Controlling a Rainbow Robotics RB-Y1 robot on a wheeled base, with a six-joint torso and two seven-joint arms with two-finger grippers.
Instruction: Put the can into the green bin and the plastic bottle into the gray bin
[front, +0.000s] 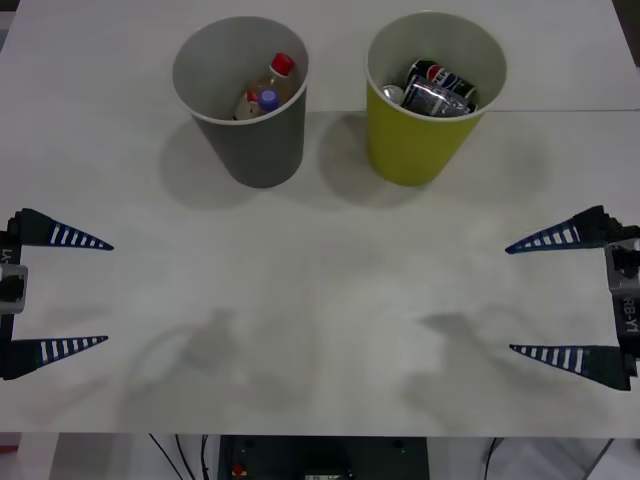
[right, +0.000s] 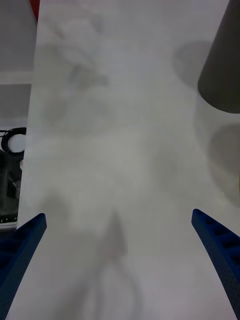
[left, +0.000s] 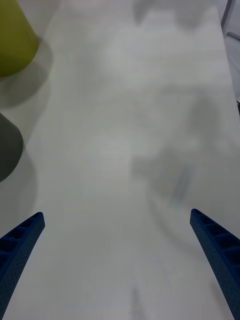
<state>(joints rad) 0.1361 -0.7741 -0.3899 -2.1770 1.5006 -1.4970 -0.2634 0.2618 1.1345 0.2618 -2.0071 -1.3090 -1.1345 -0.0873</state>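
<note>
A pale worktop (front: 320, 330) runs under everything, cables dangling below its near edge. The plastic bottle (front: 268, 98) is seen inside the gray bin (front: 245, 140), beside a red-capped bottle (front: 272, 78); cans (front: 438, 88) fill the green bin (front: 420, 140). Both bins stand well ahead of the left claw (front: 60, 292) and right claw (front: 560, 296), each spread wide and empty. Sorting looks done; the arms are best kept low and clear.

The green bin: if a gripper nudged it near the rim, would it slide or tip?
Probably tips: the green bin tapers to a narrow base under a wide rim. The cans inside add weight, which may steady it somewhat. Its smooth wall on the smooth table suggests a low push would slide it.
</note>
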